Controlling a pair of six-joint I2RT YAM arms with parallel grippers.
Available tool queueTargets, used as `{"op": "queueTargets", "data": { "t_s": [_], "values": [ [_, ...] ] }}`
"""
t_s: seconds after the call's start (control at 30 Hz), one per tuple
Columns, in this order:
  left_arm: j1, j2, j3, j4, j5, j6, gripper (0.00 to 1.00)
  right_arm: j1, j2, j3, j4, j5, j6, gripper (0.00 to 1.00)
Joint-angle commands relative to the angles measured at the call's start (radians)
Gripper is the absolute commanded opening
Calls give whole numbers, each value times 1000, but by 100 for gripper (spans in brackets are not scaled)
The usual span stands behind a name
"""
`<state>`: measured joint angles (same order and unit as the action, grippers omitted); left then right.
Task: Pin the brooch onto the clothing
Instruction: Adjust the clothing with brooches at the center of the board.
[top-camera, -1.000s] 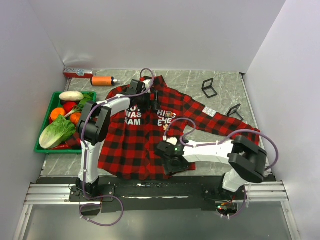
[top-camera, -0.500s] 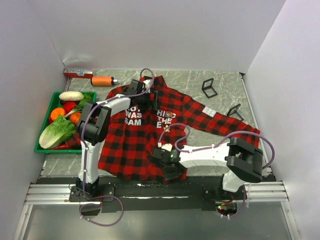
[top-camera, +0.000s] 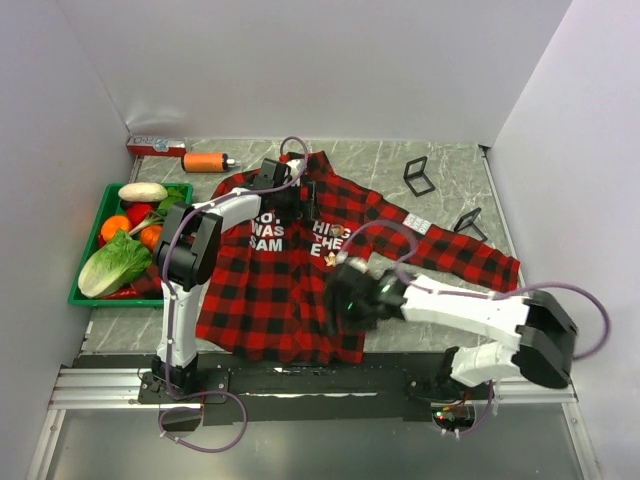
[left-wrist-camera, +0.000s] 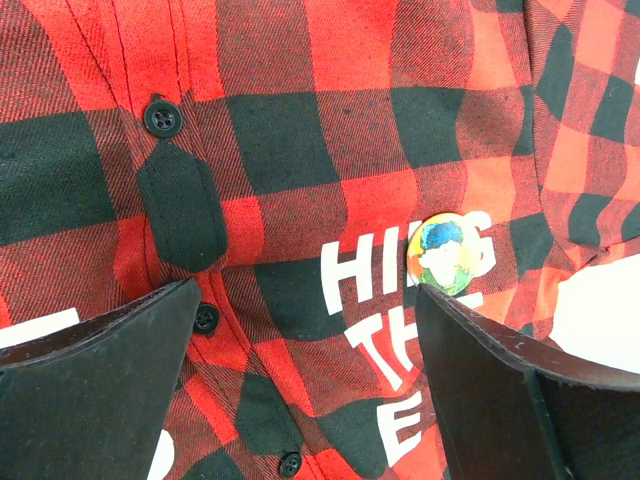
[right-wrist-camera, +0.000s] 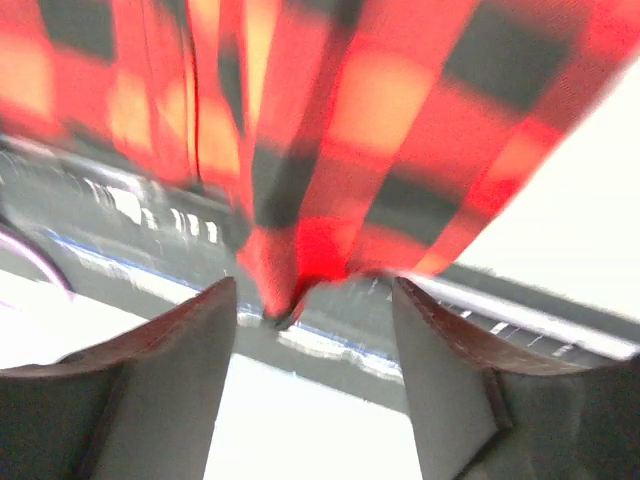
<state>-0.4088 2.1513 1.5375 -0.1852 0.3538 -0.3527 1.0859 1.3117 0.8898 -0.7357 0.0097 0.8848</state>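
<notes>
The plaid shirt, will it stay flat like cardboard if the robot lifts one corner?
Probably not. The shirt lies in soft wrinkles, and the right wrist view shows its cloth bunched into a fold, so it would likely droop. It looks thin, so pushing would probably rumple it.

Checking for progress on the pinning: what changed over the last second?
The right end effector shifted slightly up the shirt from the near hem, open, its elbow swinging out rightward. The left end effector and brooch stayed put, but the shirt's near right corner moved left and toward the near edge.

Red-and-black plaid shirt (top-camera: 262, 290) spread front up, round multicoloured brooch (left-wrist-camera: 443, 255) on its white chest lettering
</notes>
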Motion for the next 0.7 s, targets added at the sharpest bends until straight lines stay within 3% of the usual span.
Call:
{"op": "queueTargets", "data": {
  "t_s": [0.0, 0.17, 0.27, 0.47, 0.67],
  "values": [
    [13, -53, 0, -8, -38, 21, 96, -211, -86, -37, 51, 27, -162, 78],
    [13, -106, -19, -2, -59, 21, 96, -459, -25, -66, 203, -34, -305, 80],
    [13, -123, -39, -10, -85, 29, 96, -532, 56, -48, 286, -63, -352, 80],
    [13, -102, -43, -28, -115, 44, 96, -616, 239, 9, 410, -145, -386, 77],
    [13, -87, -43, -30, -118, 49, 96, -652, 310, 0, 493, -191, -383, 75]
  ]
}}
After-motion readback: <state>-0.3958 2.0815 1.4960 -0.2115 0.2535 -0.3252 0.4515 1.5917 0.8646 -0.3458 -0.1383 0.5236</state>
